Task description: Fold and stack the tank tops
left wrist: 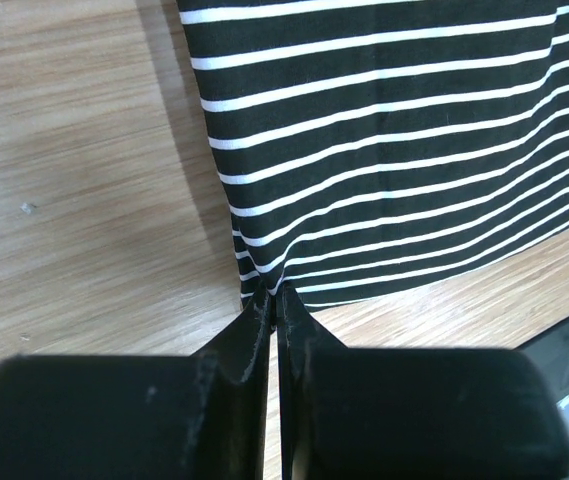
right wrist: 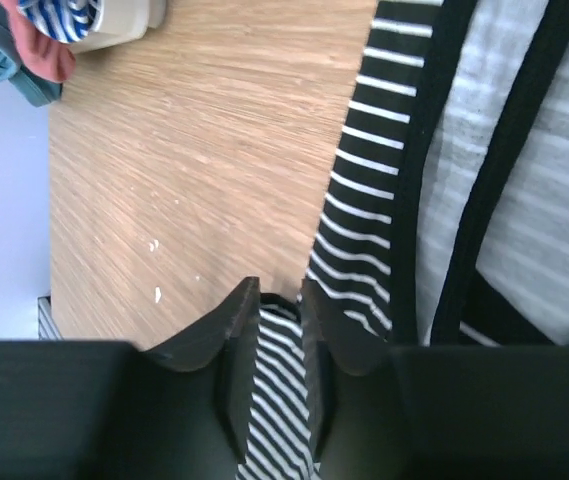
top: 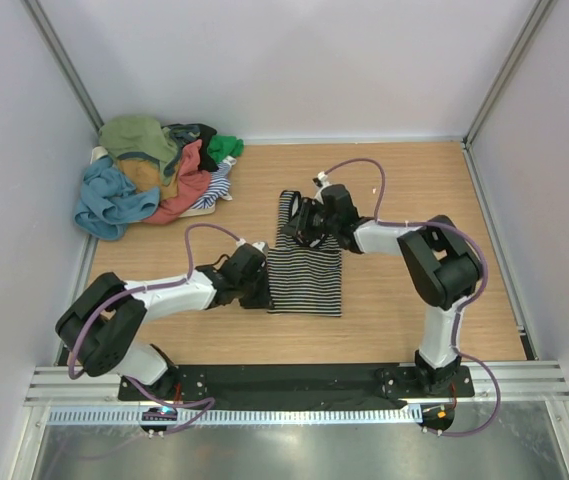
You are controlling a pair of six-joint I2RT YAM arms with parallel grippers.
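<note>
My left gripper has its jaws pinched on the near-left corner of a flat black-and-white striped cloth tank top. My right gripper has narrow jaws opening at its far-left edge.

left arm / right arm: white links, chunky black joint housings. purple cables run along each. black base plate at near edge. left gripper, right gripper: matte black wedge fingers.
</note>
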